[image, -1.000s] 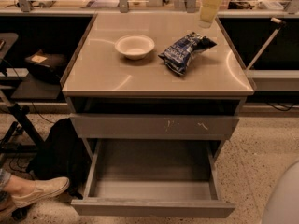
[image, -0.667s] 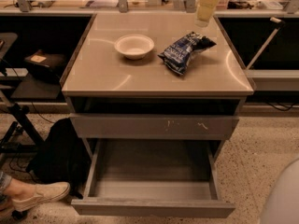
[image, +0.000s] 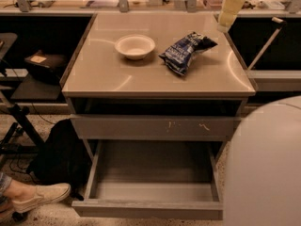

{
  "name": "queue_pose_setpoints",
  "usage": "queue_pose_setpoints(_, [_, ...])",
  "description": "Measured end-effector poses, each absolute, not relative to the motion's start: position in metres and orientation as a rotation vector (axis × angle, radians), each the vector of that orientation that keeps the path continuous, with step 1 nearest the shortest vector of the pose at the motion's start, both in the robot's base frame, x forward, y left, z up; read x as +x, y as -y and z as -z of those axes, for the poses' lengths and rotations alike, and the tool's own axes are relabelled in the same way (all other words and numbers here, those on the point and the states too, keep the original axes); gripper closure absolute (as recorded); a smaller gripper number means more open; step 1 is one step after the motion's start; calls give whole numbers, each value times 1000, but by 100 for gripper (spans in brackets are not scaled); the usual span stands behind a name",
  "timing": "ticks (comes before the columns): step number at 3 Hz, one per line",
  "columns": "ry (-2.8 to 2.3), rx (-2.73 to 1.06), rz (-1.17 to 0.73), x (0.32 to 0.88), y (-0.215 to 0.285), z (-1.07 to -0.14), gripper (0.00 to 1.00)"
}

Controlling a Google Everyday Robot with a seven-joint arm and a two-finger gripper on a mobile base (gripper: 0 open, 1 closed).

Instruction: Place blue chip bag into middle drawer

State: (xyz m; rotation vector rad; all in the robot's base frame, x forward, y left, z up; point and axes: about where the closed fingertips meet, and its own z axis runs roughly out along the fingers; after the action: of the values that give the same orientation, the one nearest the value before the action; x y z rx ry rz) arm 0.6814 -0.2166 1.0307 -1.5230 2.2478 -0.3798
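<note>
The pale tool (image: pixel 225 25) hangs down from the top edge over the table's (image: pixel 155 81) far right corner, near the blue chip bag (image: pixel 186 53) but apart from it. Whether it is open or closed cannot be told. The bag lies on the table beside a white bowl (image: pixel 135 46), and the middle drawer (image: pixel 153 193) stands pulled out below.

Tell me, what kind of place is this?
Probably a robot lab or workshop: a cabinet with an open drawer, a cluttered bench behind it, and the robot's tool hanging over the cabinet's far right corner.
</note>
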Motion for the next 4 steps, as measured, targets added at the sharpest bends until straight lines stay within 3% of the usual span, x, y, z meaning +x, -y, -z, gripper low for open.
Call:
queue_pose_setpoints(2, [-2048, -1519, 26, 758, 211, -939, 0])
queue_pose_setpoints(3, [-2038, -1510, 29, 764, 208, -937, 0])
queue_pose_setpoints(4, [-1978, -1527, -185, 755, 207, -897, 0])
